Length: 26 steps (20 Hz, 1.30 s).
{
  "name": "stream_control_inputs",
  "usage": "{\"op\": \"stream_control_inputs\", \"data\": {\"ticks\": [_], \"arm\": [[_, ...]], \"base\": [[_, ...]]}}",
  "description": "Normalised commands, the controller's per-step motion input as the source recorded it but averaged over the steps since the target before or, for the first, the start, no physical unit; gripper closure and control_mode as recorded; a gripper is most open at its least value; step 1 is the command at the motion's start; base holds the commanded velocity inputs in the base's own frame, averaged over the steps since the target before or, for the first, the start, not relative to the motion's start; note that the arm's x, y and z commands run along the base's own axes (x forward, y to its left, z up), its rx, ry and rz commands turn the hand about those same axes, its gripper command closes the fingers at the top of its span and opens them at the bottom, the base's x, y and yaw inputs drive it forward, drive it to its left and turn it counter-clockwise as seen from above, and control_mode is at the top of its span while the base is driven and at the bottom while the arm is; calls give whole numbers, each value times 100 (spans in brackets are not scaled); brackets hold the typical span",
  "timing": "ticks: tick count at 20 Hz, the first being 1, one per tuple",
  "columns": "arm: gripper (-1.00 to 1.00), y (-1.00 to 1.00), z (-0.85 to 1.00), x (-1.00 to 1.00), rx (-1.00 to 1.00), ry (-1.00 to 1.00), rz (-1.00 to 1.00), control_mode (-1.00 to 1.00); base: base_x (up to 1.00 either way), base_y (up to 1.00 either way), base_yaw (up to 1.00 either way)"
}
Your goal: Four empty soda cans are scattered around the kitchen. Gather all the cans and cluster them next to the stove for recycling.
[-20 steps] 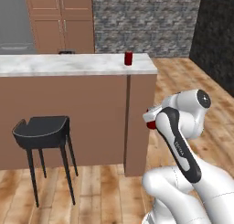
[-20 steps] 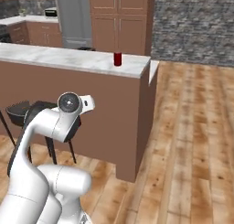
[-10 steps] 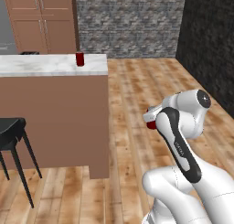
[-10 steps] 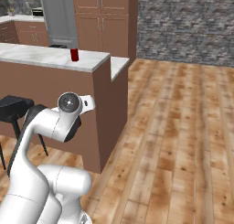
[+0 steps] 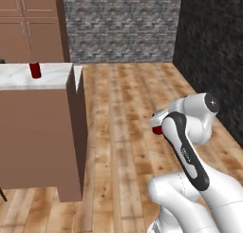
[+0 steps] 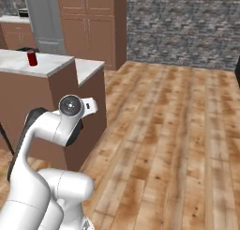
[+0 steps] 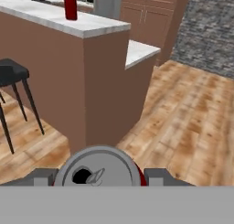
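My gripper (image 7: 98, 175) is shut on a red soda can (image 7: 97, 169); its silvery top with the tab opening sits between the two dark fingertips (image 7: 157, 176). The same held can shows as a red patch (image 5: 154, 119) at the hand, tucked close to the arm. A second red soda can (image 5: 34, 69) stands upright on the marble island top (image 5: 52, 77), also seen as a can (image 6: 32, 58) far left and a can (image 7: 70, 7) at upper left. The stove is out of view.
The brown island (image 6: 51, 97) with a lower side shelf (image 7: 139, 50) stands to the left. A black stool (image 7: 10, 77) sits at its near side. Wooden cabinets (image 6: 91, 22) and a grey fridge (image 6: 44, 18) lie beyond. Open wood floor (image 6: 178, 126) stretches right toward stone wall.
The whole scene has slid left in both base views, so the base has moved; the stool has mostly left those views. The arm holds its pose and the can stays gripped.
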Motion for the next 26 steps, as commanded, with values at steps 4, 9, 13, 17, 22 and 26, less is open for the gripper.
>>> {"op": "stream_control_inputs", "data": {"ticks": [4,9,13,17,22,26], "arm": [[100,0,0,0,0,0,0,100],[100,0,0,0,0,0,0,100],[100,0,0,0,0,0,0,100],[100,0,0,0,0,0,0,100],[100,0,0,0,0,0,0,100],[100,0,0,0,0,0,0,100]], "base": [[80,-92,0],[76,-90,0],[80,-79,3],[90,-71,15],[96,-60,28],[100,-56,35]]}}
